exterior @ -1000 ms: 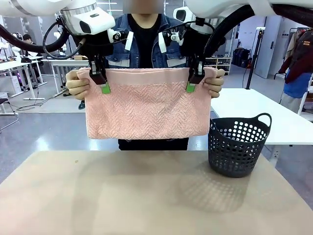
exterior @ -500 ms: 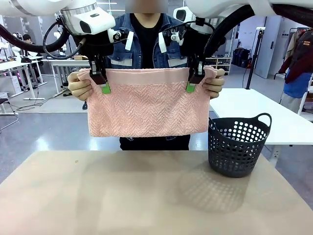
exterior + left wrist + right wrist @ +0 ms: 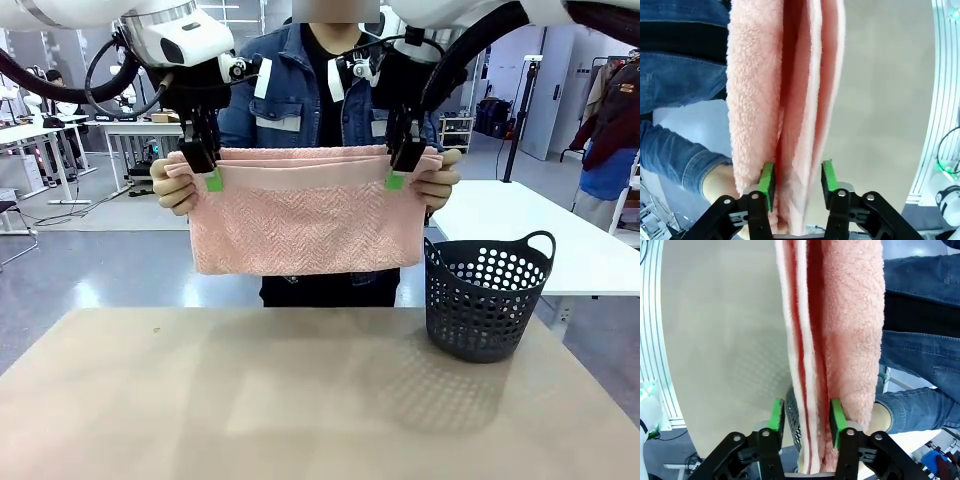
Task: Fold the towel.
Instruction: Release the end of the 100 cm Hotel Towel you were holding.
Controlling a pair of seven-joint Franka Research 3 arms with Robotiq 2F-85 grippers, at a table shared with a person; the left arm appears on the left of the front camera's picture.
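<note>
Over the far edge of the desk point(image 3: 300, 400), the folded pink towel point(image 3: 305, 225) hangs in the air, its top corners pinched by the person's hands point(image 3: 172, 185). The robot's left hand point(image 3: 207, 172) and right hand point(image 3: 398, 172) straddle that top edge with jaws parted, green pads point(image 3: 767, 182) loose beside the doubled layers, gripping nothing. A dark perforated basket point(image 3: 480, 300) stands by the desk's far right corner. The fold looks made and the hand-over under way. Next, both robot hands would need to lift straight up, clear of the terry, without snagging a layer.
</note>
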